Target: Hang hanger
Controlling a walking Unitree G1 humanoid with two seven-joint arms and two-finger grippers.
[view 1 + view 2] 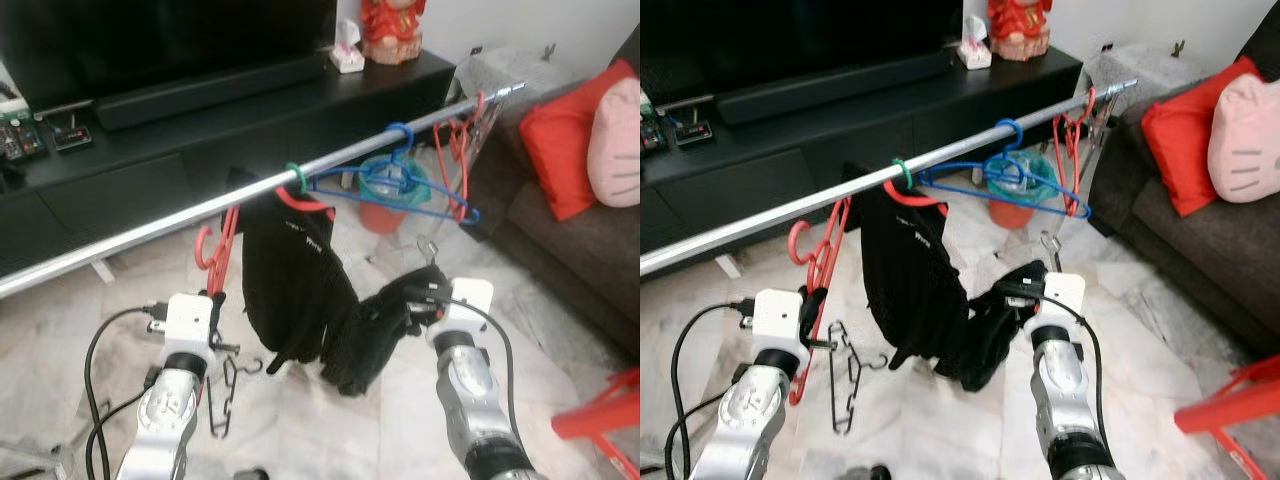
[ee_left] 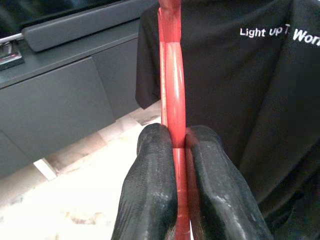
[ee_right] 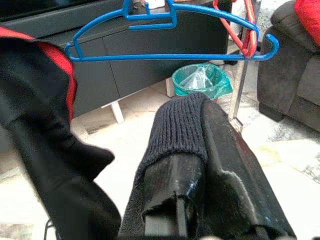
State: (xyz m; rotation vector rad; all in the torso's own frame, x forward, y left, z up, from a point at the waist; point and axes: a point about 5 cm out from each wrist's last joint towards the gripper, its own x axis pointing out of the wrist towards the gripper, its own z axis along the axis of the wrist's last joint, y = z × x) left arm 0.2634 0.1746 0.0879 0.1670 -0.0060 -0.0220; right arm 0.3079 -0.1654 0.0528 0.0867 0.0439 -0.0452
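Observation:
A silver rail (image 1: 180, 215) runs across in front of me from lower left to upper right. My left gripper (image 2: 180, 145) is shut on a red hanger (image 1: 226, 250), held just under the rail with its hook (image 1: 205, 245) off the bar. A black T-shirt (image 1: 290, 280) hangs from the rail on a green-hooked hanger (image 1: 295, 178). My right gripper (image 1: 425, 292) is shut beside that black cloth (image 3: 185, 125). A blue hanger (image 1: 400, 185) and red hangers (image 1: 455, 140) hang farther right on the rail.
A black wire hanger (image 1: 225, 385) lies on the marble floor between my arms. Behind the rail stand a black TV console (image 1: 200, 130) and an orange-red bin with a green liner (image 1: 395, 190). A sofa with a red cushion (image 1: 570, 130) is at the right, and a red stool (image 1: 600, 415) at lower right.

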